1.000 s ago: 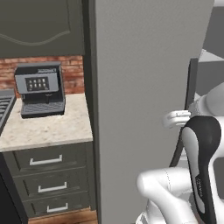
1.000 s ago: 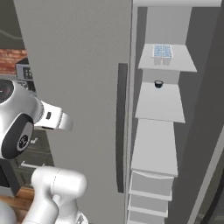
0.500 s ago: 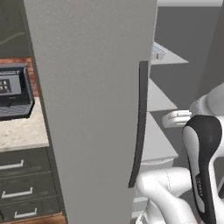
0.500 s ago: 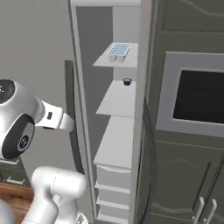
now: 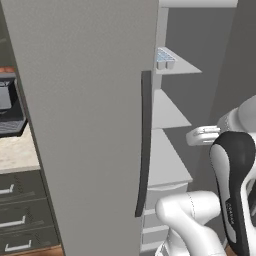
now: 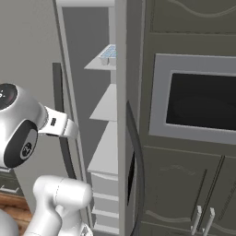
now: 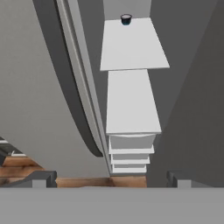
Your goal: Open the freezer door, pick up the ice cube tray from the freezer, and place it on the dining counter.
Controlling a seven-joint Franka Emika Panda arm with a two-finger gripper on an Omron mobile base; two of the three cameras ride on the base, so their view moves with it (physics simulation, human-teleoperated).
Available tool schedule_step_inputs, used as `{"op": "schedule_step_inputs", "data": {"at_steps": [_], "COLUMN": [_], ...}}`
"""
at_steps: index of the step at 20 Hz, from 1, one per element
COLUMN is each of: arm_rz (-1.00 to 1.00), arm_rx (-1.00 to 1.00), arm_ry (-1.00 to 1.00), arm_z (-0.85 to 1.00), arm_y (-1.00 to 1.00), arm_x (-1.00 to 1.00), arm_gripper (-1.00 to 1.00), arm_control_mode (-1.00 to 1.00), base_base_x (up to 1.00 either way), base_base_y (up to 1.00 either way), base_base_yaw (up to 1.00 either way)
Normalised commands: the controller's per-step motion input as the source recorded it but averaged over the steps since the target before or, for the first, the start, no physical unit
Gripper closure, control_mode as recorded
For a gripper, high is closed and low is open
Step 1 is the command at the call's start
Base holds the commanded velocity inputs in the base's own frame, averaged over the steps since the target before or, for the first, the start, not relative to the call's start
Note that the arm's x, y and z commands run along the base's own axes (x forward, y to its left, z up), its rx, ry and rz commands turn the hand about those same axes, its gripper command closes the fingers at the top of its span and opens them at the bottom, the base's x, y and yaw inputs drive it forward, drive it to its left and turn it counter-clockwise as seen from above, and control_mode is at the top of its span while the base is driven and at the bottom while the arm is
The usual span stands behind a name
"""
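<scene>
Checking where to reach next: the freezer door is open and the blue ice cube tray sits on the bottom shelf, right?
Not quite. The freezer door is open, but the ice cube tray sits on the top shelf, as the left base view shows.

The light-grey freezer door (image 5: 90, 125) stands swung open before me, its dark curved handle upright. Inside the freezer (image 6: 103, 152), the light-blue ice cube tray (image 5: 165, 58) lies flat on the top pale shelf.

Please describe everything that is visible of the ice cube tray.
The ice cube tray is small, light blue and looks like plastic, with a grid of square cells. It lies flat at the front of the top freezer shelf, inside the open freezer. Only the shelf touches it. In the right base view the freezer door hides part of it.
</scene>
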Motion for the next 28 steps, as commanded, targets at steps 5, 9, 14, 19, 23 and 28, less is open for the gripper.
{"op": "schedule_step_inputs", "data": {"at_steps": [5, 9, 14, 19, 23, 28], "arm_rz": [0.00, 0.00, 0.00, 0.00, 0.00, 0.00], "arm_rx": [0.00, 0.00, 0.00, 0.00, 0.00, 0.00], "arm_ry": [0.00, 0.00, 0.00, 0.00, 0.00, 0.00], "arm_z": [0.00, 0.00, 0.00, 0.00, 0.00, 0.00], "arm_y": [0.00, 0.00, 0.00, 0.00, 0.00, 0.00], "arm_x": [0.00, 0.00, 0.00, 0.00, 0.00, 0.00], "arm_gripper": [-1.00, -1.00, -1.00, -1.00, -1.00, -1.00], "arm_control_mode": [1.00, 1.00, 1.00, 1.00, 1.00, 1.00], "base_base_x": [0.53, 0.48, 0.52, 0.62, 0.62, 0.83], "base_base_y": [-0.35, -0.49, -0.49, -0.51, -0.55, -0.49], "base_base_yaw": [0.00, 0.00, 0.00, 0.00, -0.01, -0.01]}}
